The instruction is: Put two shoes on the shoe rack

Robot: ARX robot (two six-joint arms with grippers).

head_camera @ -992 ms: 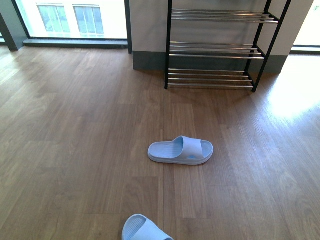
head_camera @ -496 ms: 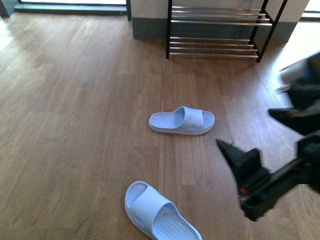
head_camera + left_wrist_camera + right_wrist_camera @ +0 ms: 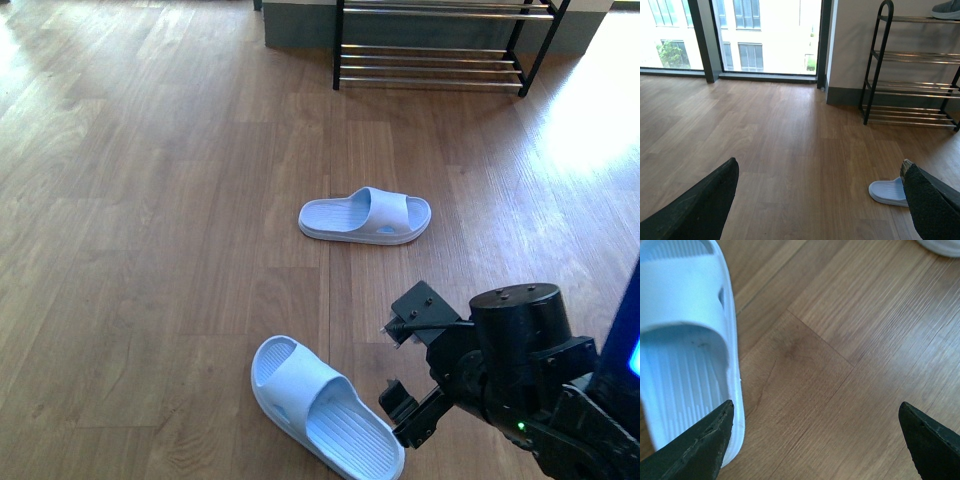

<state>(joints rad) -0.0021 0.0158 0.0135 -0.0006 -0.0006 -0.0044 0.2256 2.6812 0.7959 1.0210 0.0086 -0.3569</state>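
My right arm reaches in from the near right, low over the wooden floor (image 3: 150, 200). The right gripper (image 3: 398, 368) points left at the near slide (image 3: 325, 405), which lies at an angle at the near edge of the front view. Its 2 fingers are spread wide with nothing between them, just right of the slide's ribbed heel end. I see no contact.

The right wrist view brings that closer: the right gripper (image 3: 815, 405) hangs over bare boards, with the slide's edge (image 3: 732, 365) close by 1 fingertip (image 3: 715, 432). A pale sliver in 1 corner of that view may be the far slide, but too little of it shows.

The far slide (image 3: 365, 215) lies sideways mid-floor, well short of the shoe rack (image 3: 430, 60) at the far wall.

The left arm is out of the front view. Its wrist camera shows the left gripper (image 3: 817, 170) wide apart and empty. It also shows the far slide (image 3: 887, 192) and the rack's upper shelves (image 3: 910, 55) (cut off in front), with a grey sneaker (image 3: 946, 9) on the top 1.
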